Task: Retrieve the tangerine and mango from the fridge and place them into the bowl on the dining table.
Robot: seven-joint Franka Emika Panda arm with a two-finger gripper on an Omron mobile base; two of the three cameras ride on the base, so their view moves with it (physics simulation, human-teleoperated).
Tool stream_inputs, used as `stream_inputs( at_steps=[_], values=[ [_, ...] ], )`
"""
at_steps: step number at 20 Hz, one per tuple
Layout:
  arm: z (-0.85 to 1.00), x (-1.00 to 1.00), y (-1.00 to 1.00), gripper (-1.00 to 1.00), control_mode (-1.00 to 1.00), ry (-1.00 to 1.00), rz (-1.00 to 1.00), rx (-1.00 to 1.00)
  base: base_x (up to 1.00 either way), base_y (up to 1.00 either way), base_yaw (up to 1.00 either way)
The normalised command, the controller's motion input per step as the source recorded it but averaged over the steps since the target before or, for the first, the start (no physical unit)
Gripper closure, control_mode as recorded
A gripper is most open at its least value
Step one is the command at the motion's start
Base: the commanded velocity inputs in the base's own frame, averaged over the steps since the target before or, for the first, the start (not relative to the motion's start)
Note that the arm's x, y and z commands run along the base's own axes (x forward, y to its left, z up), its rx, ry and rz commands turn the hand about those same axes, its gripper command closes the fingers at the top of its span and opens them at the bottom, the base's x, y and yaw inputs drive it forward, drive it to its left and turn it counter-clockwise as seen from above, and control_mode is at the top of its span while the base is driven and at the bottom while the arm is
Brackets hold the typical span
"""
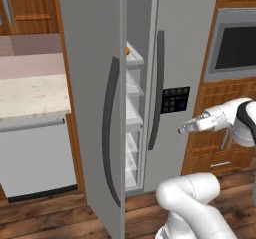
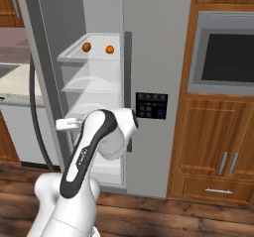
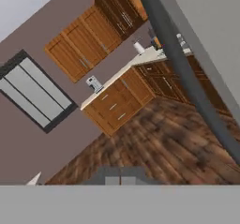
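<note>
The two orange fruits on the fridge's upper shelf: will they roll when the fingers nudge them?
Probably. Both orange fruits look small and round and sit loose on a flat clear shelf, so a push would likely send them rolling. They lie apart, so one could be taken without bumping the other. Their smooth skin may slip between closing fingers.

A built-in oven [image 2: 225, 52] with a dark glass door sits in tall wooden cabinets [image 2: 213, 147], a drawer with a metal pull [image 2: 218, 191] below it. A speckled beige counter [image 1: 30, 95] tops a white dishwasher [image 1: 35, 155]. The floor [image 1: 45, 218] is dark wood planks.
</note>
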Motion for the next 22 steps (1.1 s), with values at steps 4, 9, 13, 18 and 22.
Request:
stream_inputs(
  at_steps=[4, 9, 13, 18, 22],
  values=[
    [0.0, 0.4, 0.17, 1.0, -1.0, -0.11, 0.01, 0.14, 0.0, 0.0, 0.0],
    [0.0, 0.44, 0.38, 1.0, -1.0, 0.01, -0.04, 0.01, 0.0, 0.0, 0.0],
    [0.0, 0.42, 0.13, 1.0, -1.0, 0.2, -0.06, 0.03, 0.0, 0.0, 0.0],
    [-0.03, 0.44, 0.01, 1.0, -1.0, 0.44, -0.04, 0.03, 0.0, 0.0, 0.0],
    [-0.19, 0.47, 0.23, 1.0, -1.0, 0.45, -0.07, 0.0, 0.0, 0.0, 0.0]
  ],
)
